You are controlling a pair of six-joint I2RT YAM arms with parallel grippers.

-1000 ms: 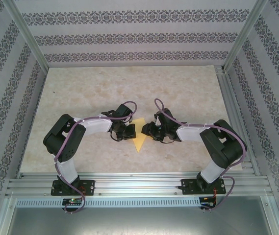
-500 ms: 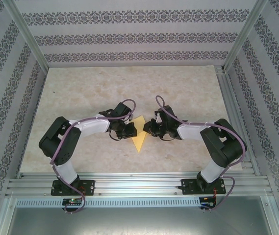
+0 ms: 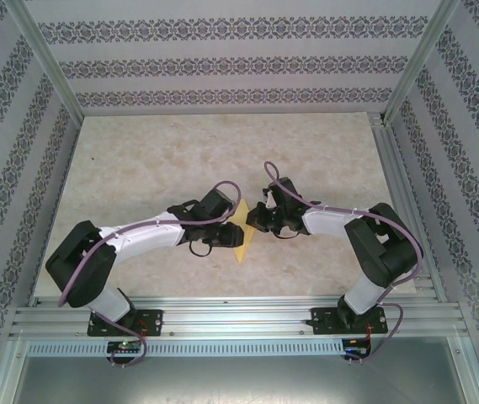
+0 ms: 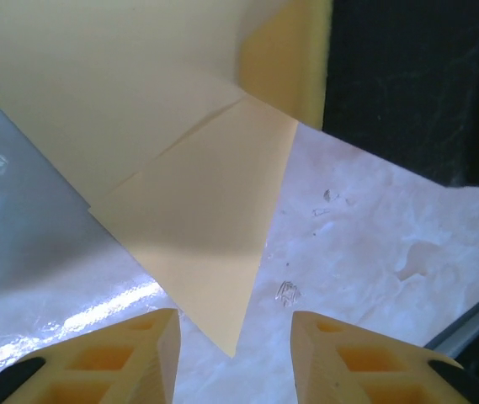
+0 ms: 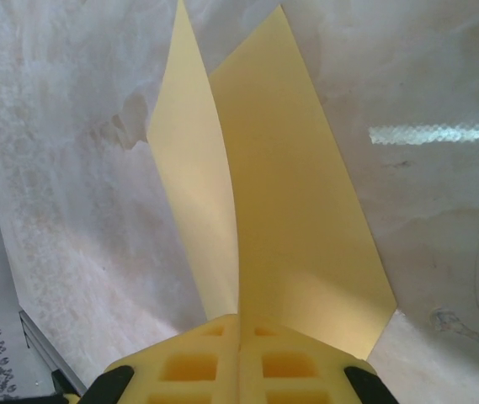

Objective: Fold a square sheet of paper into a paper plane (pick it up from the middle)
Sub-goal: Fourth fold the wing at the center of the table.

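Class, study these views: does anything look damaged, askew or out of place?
Nothing stands out. The paper plane is cleanly creased and untorn, pinched in the shut right gripper; the open left gripper sits near its tip.

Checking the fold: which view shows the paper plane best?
Right wrist: the paper plane fans out as two flaps from the shut right gripper. Left wrist shows its pointed tip by the open left gripper; top external, a yellow sliver.

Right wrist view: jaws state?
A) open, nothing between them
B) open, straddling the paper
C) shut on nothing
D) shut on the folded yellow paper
D: the right jaws meet with no gap, and the folded yellow paper fans out from the seam between them.
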